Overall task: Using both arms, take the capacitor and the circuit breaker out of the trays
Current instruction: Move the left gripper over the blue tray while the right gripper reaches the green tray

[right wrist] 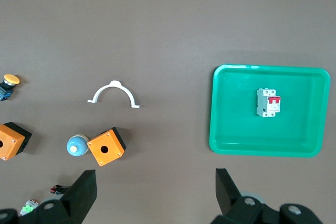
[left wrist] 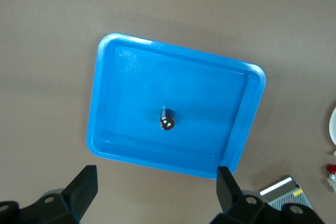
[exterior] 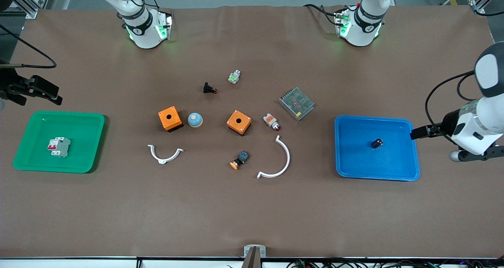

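Note:
The capacitor (exterior: 377, 143), a tiny black cylinder, stands in the blue tray (exterior: 405, 169) at the left arm's end of the table; the left wrist view shows both the capacitor (left wrist: 167, 119) and the tray (left wrist: 121, 56). The breaker (exterior: 59, 146), white-grey with red levers, lies in the green tray (exterior: 90, 122) at the right arm's end; the right wrist view shows the breaker (right wrist: 268, 102) and its tray (right wrist: 226, 129). My left gripper (exterior: 417, 133) (left wrist: 156, 182) is open and empty, up beside the blue tray. My right gripper (exterior: 55, 95) (right wrist: 156, 182) is open and empty, up by the green tray.
Between the trays lie two orange boxes (exterior: 170, 118) (exterior: 239, 122), a blue-white dome (exterior: 195, 120), two white curved clips (exterior: 164, 154) (exterior: 275, 161), a metal mesh unit (exterior: 296, 103), an orange-capped button (exterior: 239, 160), an indicator lamp (exterior: 271, 121) and a black flared part (exterior: 209, 88).

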Available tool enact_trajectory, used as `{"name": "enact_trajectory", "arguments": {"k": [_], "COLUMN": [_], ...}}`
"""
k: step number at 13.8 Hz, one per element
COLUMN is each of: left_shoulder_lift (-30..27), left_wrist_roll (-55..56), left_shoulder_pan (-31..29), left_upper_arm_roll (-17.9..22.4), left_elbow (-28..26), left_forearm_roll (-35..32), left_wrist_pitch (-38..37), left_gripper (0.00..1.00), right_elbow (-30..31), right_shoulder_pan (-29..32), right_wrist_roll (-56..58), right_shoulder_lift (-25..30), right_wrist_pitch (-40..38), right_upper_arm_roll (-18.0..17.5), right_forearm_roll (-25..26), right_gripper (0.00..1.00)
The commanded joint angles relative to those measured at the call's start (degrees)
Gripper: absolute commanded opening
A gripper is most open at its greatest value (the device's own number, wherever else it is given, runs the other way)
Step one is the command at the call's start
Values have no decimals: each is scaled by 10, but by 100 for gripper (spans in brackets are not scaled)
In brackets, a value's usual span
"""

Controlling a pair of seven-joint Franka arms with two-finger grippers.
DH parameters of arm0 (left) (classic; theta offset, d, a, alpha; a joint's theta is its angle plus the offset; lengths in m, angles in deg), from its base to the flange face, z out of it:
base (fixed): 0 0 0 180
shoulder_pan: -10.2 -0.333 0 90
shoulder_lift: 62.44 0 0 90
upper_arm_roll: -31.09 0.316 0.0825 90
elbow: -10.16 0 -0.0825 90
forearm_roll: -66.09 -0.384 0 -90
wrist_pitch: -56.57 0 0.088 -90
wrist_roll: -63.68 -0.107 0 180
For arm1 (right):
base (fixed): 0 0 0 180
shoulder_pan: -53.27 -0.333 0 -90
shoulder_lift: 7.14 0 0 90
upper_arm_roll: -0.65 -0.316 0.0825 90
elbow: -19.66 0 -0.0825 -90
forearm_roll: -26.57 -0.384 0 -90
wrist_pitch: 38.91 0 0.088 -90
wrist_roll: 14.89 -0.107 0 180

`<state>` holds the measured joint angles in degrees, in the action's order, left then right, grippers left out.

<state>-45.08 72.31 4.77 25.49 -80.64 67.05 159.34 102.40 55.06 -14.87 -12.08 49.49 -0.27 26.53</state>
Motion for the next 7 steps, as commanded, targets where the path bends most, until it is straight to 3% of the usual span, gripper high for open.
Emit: {"name": "enact_trajectory", "arguments": {"k": [1,3,7], "left_shoulder_lift": [-14,-15,-17], "left_wrist_roll": [16,18,18], "left_shoulder_pan": [0,1,1], "left_upper_arm_roll": [-3,-4,-7], "left_elbow": [-60,-99,-161], "left_forearm_roll": [-10,-10,-10], "left_wrist_pitch": [60,105,167], "left_gripper": [100,100,100], "right_elbow": [-11,-16,-19], "right_shoulder_pan": [18,40,86], "right_wrist_roll": [2,4,58], "right_shoulder_lift": [-30,-74,-146], "right_wrist_pitch": [-2,3,60], "right_upper_arm_roll": [2,2,2], "right_forearm_roll": [17,54,57], "right_gripper": [100,100,100]}}
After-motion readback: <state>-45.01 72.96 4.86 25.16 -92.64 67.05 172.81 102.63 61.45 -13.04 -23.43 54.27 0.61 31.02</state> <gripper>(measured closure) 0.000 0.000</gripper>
